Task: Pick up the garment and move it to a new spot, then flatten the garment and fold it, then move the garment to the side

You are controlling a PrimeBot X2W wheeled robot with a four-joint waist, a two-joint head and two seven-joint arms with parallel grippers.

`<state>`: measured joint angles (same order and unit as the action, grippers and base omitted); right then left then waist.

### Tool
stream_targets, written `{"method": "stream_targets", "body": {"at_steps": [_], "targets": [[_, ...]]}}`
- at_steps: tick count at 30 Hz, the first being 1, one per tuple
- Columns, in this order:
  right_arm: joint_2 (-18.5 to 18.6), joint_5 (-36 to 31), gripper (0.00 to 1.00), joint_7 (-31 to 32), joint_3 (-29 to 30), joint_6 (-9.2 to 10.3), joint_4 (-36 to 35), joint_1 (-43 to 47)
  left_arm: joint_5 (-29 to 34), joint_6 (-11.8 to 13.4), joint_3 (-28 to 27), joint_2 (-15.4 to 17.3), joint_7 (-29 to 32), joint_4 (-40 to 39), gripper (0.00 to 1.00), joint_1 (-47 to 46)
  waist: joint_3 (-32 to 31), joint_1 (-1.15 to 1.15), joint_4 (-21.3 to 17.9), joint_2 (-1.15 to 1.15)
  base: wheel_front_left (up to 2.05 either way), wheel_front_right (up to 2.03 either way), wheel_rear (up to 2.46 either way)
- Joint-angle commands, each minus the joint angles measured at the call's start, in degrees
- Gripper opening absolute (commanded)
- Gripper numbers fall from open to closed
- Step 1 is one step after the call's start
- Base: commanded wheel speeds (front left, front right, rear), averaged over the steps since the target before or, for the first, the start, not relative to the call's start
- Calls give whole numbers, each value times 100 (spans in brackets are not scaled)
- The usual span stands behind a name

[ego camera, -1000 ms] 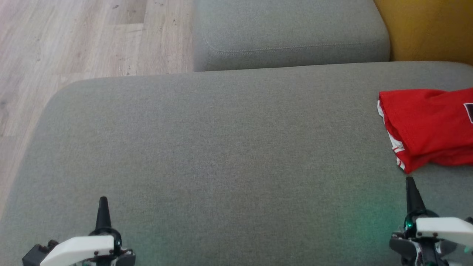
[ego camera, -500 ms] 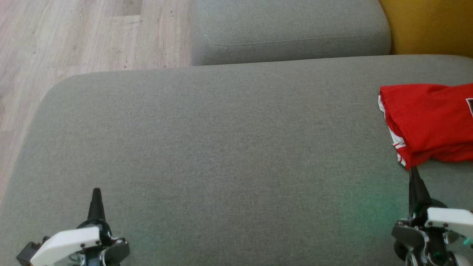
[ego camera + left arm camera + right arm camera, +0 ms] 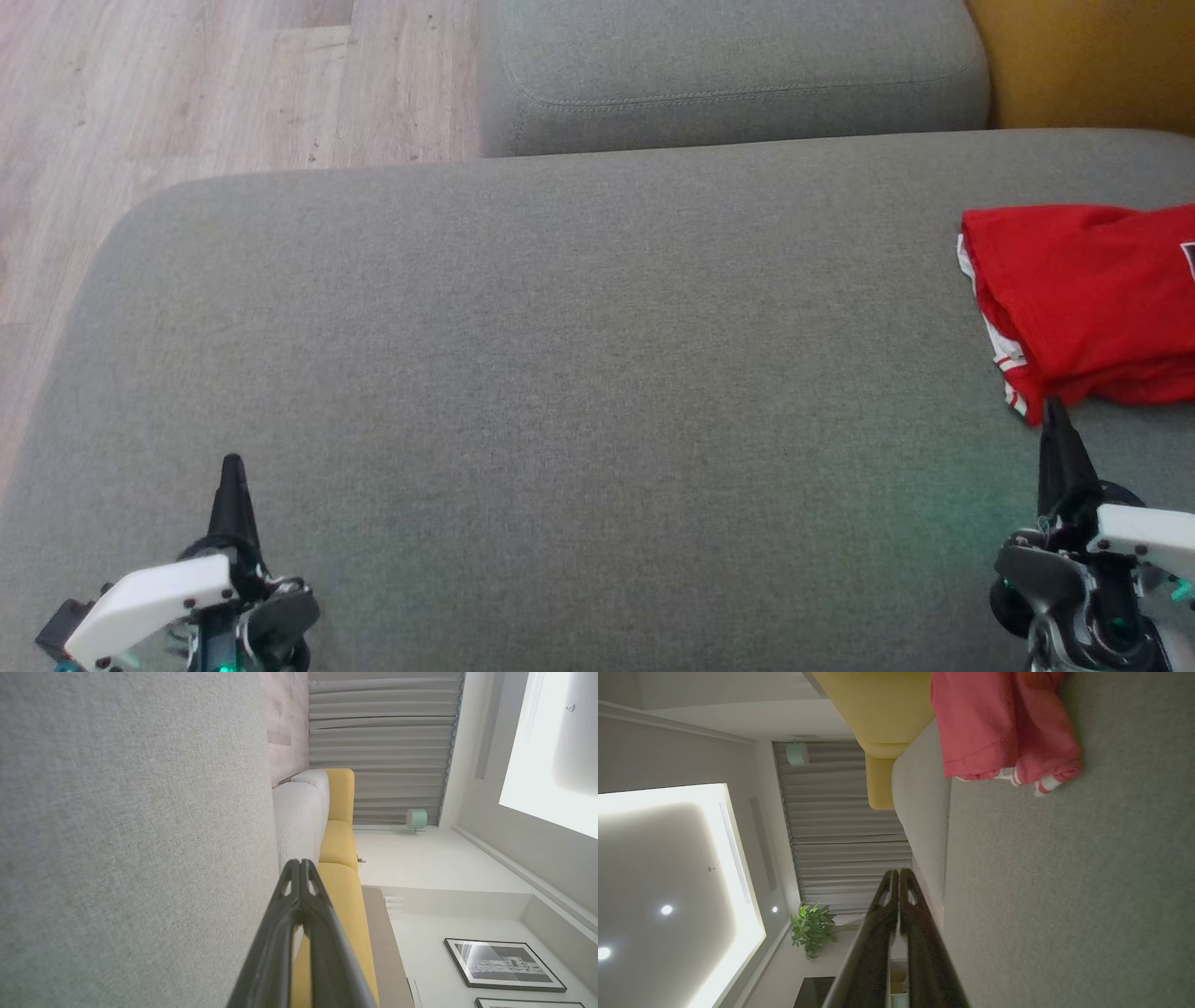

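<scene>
The garment (image 3: 1088,299) is a folded red mesh shirt lying on the grey sofa seat (image 3: 560,373) at the far right, cut off by the view's edge. White-and-red striped trim shows along its left side. In the right wrist view the garment (image 3: 999,723) lies ahead of the fingers, with a stretch of seat between. My right gripper (image 3: 1053,413) is shut and holds nothing; its tip appears just at the garment's near corner. At the lower left my left gripper (image 3: 231,467) hovers over bare seat, shut and holding nothing. The wrist views show the left gripper (image 3: 299,862) and the right gripper (image 3: 896,871) with fingers pressed together.
A second grey cushion (image 3: 728,75) adjoins the seat at the back. A yellow cushion (image 3: 1092,56) sits at the back right. Wooden floor (image 3: 187,93) lies beyond the seat's rounded left edge.
The whole picture has shifted slightly, so the head camera moved. Both grippers have edged forward over the seat, and the right tip now reaches the garment's near corner. The garment lies as before.
</scene>
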<state>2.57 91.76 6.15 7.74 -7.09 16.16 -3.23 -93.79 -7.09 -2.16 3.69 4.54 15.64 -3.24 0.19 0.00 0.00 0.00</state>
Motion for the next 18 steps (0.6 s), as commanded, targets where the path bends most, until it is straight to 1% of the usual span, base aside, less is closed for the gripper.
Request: {"method": "stream_targets", "body": {"at_steps": [1, 18], "targets": [[31, 36, 0, 38, -117, -40, -213, -295, 3, -40, -245, 57, 41, -167, 0, -279, -1, 0, 0, 0, 0, 0, 0], [31, 38, 0, 37, -119, -40, -213, -295, 34, -40, -282, 31, 70, -166, 0, -281, -1, 0, 0, 0, 0, 0, 0]]}}
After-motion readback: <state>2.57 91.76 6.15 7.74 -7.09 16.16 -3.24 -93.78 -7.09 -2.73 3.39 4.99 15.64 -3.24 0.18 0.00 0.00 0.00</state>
